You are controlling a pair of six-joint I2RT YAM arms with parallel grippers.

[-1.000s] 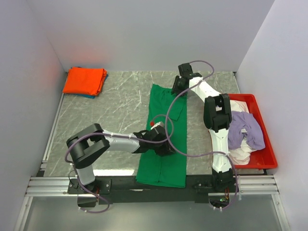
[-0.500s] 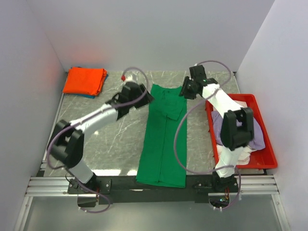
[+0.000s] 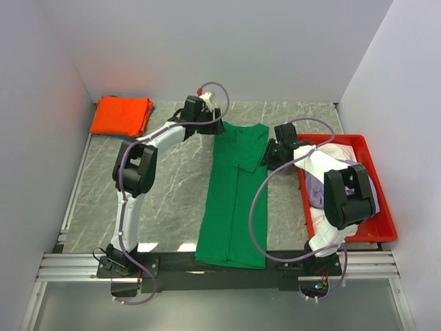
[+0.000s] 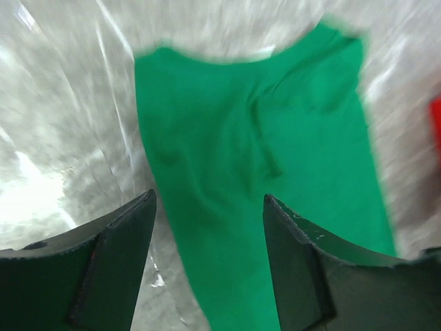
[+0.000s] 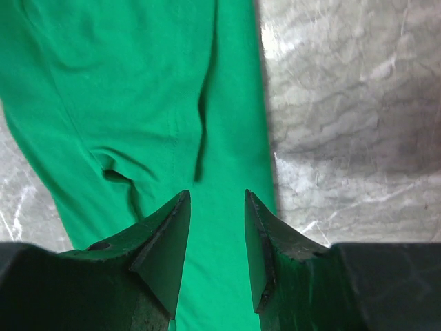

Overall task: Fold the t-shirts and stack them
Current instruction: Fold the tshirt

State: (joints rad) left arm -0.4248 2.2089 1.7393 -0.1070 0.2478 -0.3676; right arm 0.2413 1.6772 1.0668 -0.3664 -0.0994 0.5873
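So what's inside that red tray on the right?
A lilac t-shirt and a white t-shirt, heaped together. The right arm covers much of them; anything underneath is hidden.

Grey marble-pattern table top (image 3: pixel 172 179), flat, with pale veins.

Middle: bright green cloth t-shirt (image 3: pixel 234 207), folded lengthwise into long narrow strip. Lies flat, from far part of table to near edge. Near end goes a little over edge.

Far left corner: folded orange cloth t-shirt (image 3: pixel 122 114). Lies on blue folded cloth (image 3: pixel 126 137), of which only thin edge shows under it.

Right side: red rectangular plastic tray (image 3: pixel 389 231), long side along right wall. Near green strip but not touching, well apart from orange pile.
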